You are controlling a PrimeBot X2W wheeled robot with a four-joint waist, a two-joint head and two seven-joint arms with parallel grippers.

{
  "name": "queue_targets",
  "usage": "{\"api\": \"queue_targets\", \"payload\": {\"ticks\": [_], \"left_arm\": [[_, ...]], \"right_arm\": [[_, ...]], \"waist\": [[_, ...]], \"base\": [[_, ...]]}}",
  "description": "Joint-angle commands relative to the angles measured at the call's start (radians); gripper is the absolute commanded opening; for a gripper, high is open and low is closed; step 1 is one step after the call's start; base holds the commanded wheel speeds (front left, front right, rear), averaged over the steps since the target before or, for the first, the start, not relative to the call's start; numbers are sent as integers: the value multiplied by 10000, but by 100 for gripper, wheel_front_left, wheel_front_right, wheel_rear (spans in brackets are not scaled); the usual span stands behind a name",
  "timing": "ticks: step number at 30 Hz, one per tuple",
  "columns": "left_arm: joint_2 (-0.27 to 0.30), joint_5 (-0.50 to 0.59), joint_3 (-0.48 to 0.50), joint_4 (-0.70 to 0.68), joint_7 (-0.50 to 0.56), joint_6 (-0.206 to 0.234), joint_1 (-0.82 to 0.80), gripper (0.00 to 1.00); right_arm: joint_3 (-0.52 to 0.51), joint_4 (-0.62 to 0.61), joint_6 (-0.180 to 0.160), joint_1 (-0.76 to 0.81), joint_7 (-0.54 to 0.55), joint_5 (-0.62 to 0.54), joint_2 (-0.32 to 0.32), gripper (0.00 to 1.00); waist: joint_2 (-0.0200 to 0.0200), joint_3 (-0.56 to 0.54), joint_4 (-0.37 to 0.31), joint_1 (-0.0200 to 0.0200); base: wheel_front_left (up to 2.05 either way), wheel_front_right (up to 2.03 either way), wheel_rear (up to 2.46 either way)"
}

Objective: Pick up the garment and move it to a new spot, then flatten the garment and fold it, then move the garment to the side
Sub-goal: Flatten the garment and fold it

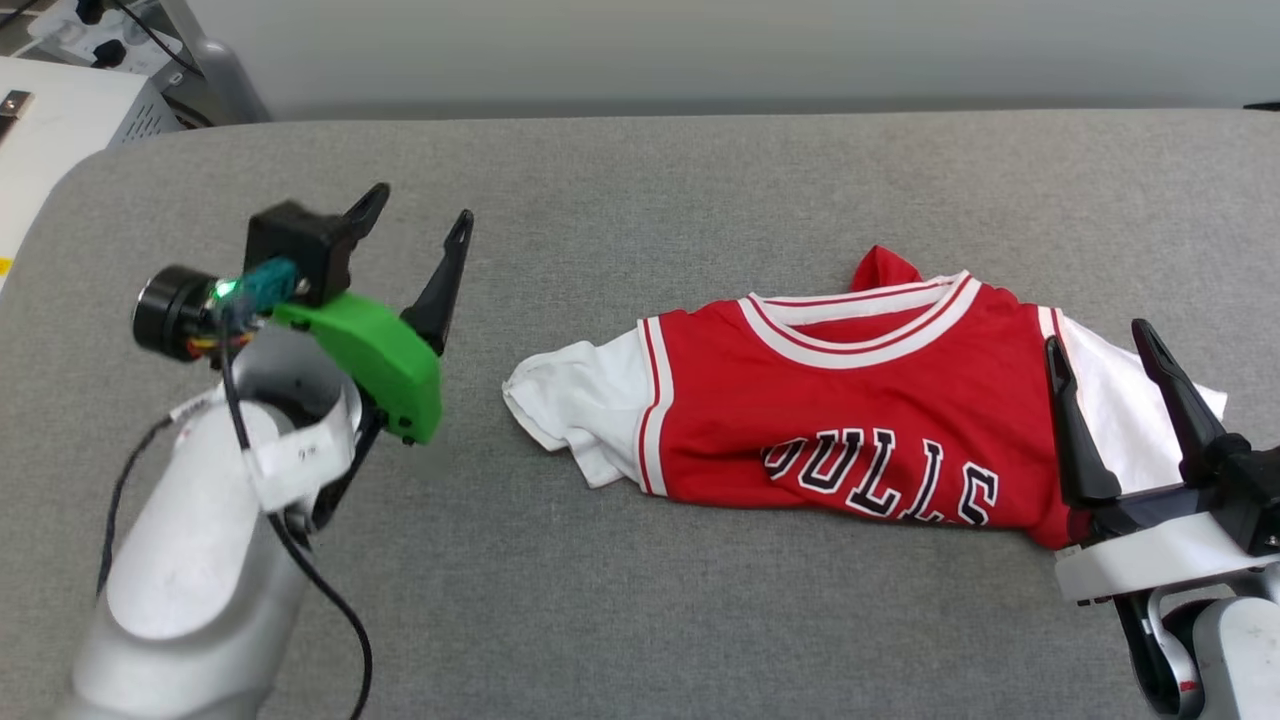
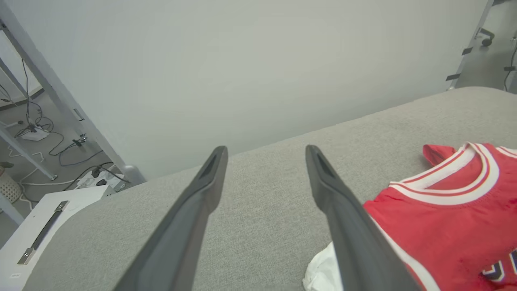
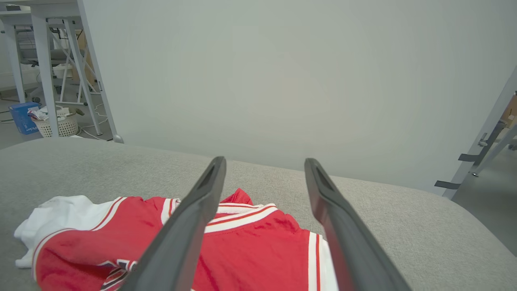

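1. Red, white-sleeved jersey T-shirt (image 1: 850,420) is lying bunched right of centre on grey fabric tabletop (image 1: 640,620).
2. Left gripper (image 1: 420,203) is gaping wide over bare fabric.
3. Right gripper (image 1: 1097,335) is gaping wide at shirt's right edge.

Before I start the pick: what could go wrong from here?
The shirt lies bunched, its lower part tucked under at the lettering; a shallow pinch may catch one layer and drag it. The right end effector is open by one sleeve, while the left end effector is open well off the shirt; a one-sided lift could twist it.
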Motion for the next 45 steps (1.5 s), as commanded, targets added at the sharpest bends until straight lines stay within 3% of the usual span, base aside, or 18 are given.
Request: {"api": "queue_targets", "payload": {"ticks": [1, 8, 14, 20, 26, 28, 29, 30, 35, 36, 40, 45], "left_arm": [[366, -403, -412, 11, 661, -23, -505, 100], [1394, -3105, -2476, 119, 4351, -25, -2406, 100], [2037, -4385, -3862, 596, 6259, -26, -3316, 100], [2530, -4856, -5041, 1290, 6859, -26, -3764, 100], [2683, -5332, -6152, 2008, 6806, -26, -3742, 100], [2679, -5364, -6755, 2464, 6267, -26, -3668, 100], [2694, -5375, -6872, 2522, 6148, -26, -3656, 37], [2703, -5400, -6961, 2585, 5947, -26, -3647, 0], [2957, -5596, -6984, 2725, 4783, -26, -3643, 0], [3143, -5806, -6711, 2787, 4051, -26, -3553, 0], [3540, -6024, -6327, 2705, 3324, -19, -3344, 0], [4102, -6109, -5966, 2289, 2796, 203, -3095, 0]], "right_arm": [[4, -88, -9, 9, -47, -95, 11, 100], [10, -361, -9, -408, -47, -271, 43, 100], [60, -428, -9, -772, -47, -324, 68, 100], [193, -422, -9, -1099, -47, -372, 118, 100], [247, -303, -9, -1302, -47, -401, 178, 100], [243, -175, -9, -1374, -47, -436, 196, 100], [240, -147, -9, -1382, -47, -446, 187, 100], [212, -132, -9, -1387, -47, -456, 166, 100], [-201, -221, -9, -1390, -47, -438, -144, 100], [-532, -240, -9, -1331, -47, -322, -635, 100], [-677, -45, -9, -1458, -32, 119, -1590, 100], [-81, 75, -9, -1967, 1365, 1273, -3124, 100]], "waist": [[0, 251, -136, 0], [0, 918, -378, 0], [0, 1526, -663, 0], [0, 2028, -963, 0], [0, 2292, -1080, 0], [0, 2295, -1078, 0], [0, 2260, -1065, 0], [0, 2192, -1036, 0], [0, 1770, -860, 0], [0, 1462, -706, 0], [0, 1208, -548, 0], [0, 1113, -361, 0]], "base": [[0, 0, 0], [0, 0, 0], [0, 0, 0], [0, 0, 0], [0, 0, 0], [0, 0, 0], [0, 0, 0], [0, 0, 0], [0, 0, 0], [0, 0, 0], [0, 0, 0], [0, 0, 0]]}}
